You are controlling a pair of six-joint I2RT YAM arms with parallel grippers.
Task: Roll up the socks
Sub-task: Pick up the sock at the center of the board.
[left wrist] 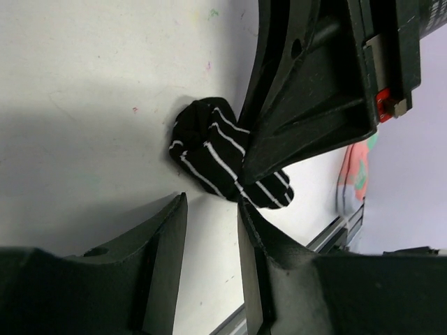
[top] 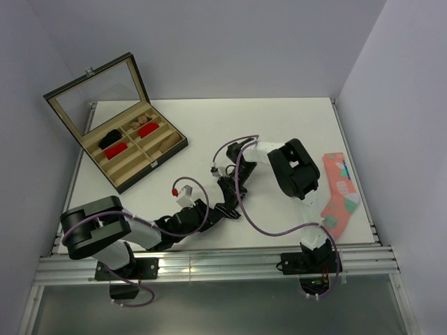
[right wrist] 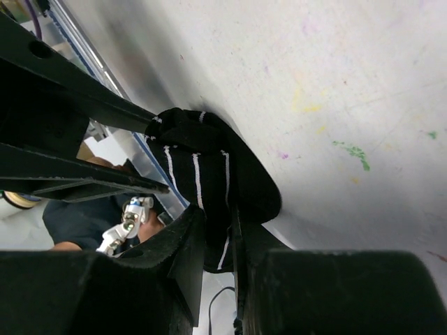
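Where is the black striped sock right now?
The sock lies front-centre on the table, pinched by the right gripper, the open left gripper just beside it.

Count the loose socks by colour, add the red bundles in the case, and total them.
1 black striped sock
1 coral-pink sock
2 red bundles, in the case
Total: 4

Bright even light, soft shadows, wrist views darker, foreground blurred
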